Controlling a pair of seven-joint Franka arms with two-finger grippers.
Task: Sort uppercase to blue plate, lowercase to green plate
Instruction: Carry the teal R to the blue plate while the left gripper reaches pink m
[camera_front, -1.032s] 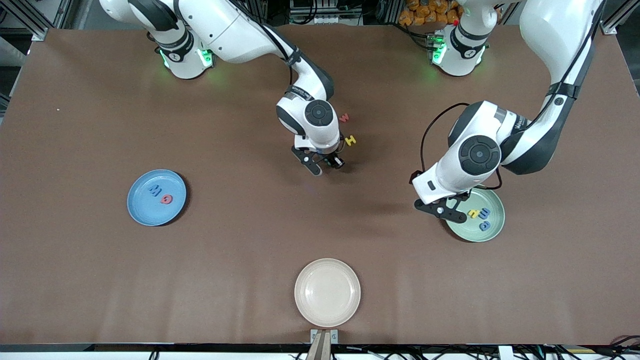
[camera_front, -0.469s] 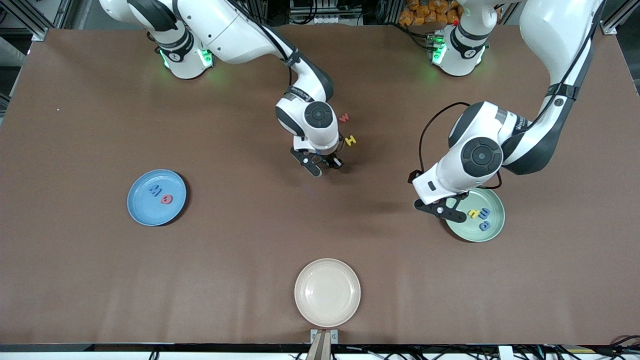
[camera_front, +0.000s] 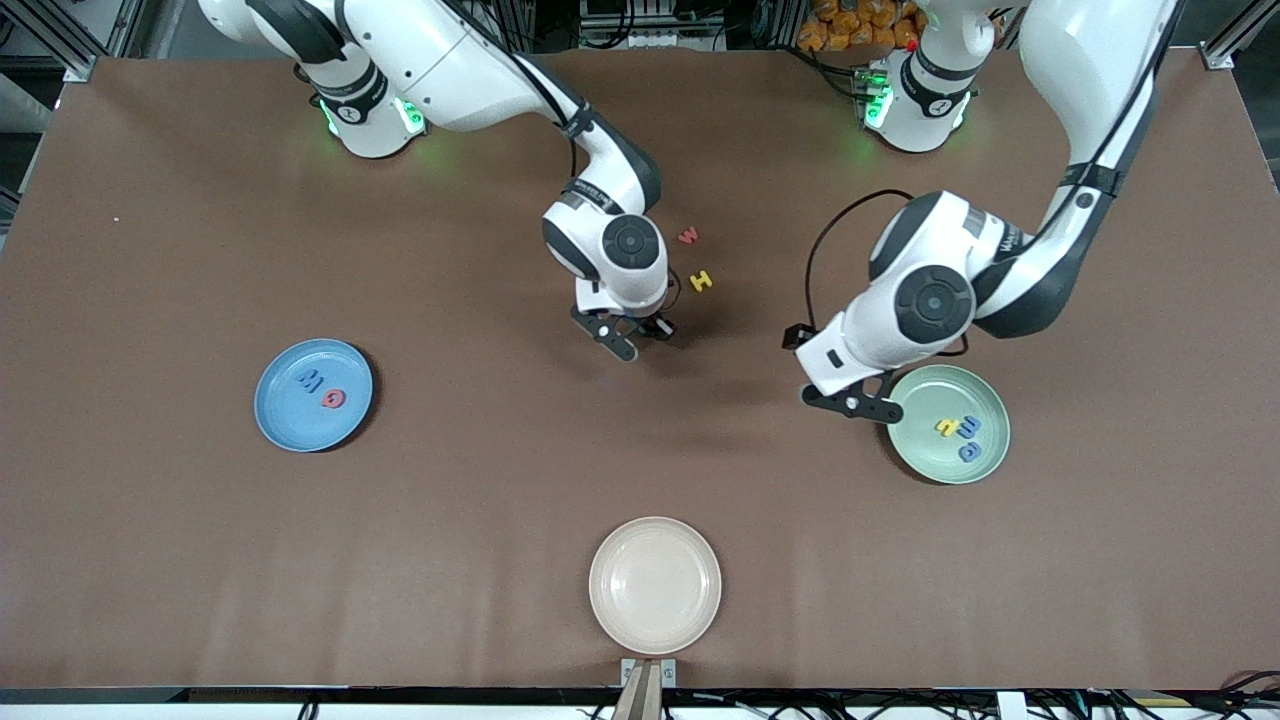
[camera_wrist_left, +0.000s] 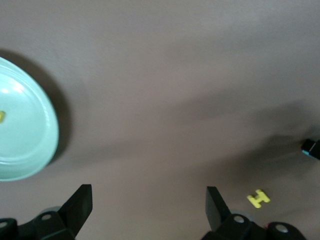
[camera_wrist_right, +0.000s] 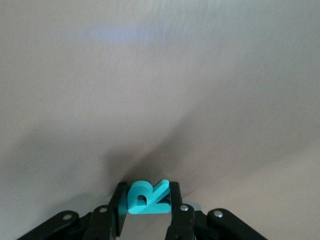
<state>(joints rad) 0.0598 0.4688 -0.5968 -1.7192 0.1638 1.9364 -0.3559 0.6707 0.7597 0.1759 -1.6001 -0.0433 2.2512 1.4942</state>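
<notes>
My right gripper (camera_front: 640, 335) is shut on a teal R (camera_wrist_right: 148, 197), pinched between both fingers (camera_wrist_right: 176, 200) just above the bare table. On the table beside it lie a yellow H (camera_front: 702, 281) and a red w (camera_front: 688, 237). The blue plate (camera_front: 275, 420) toward the right arm's end holds a blue M (camera_front: 309, 380) and a red Q (camera_front: 333, 399). The green plate (camera_front: 985, 395) holds a yellow n (camera_front: 946, 427) and two blue letters (camera_front: 970, 425). My left gripper (camera_front: 855, 405) hangs open and empty beside the green plate's rim (camera_wrist_left: 25, 145).
A cream-white plate (camera_front: 655, 585) with nothing on it sits near the table edge closest to the front camera. The left wrist view shows the yellow H (camera_wrist_left: 258, 198) on brown table past the open fingers.
The right gripper finished closing on the teal R and shifted slightly toward the right arm's end. The left arm moved off the green plate toward the table's middle, uncovering it.
</notes>
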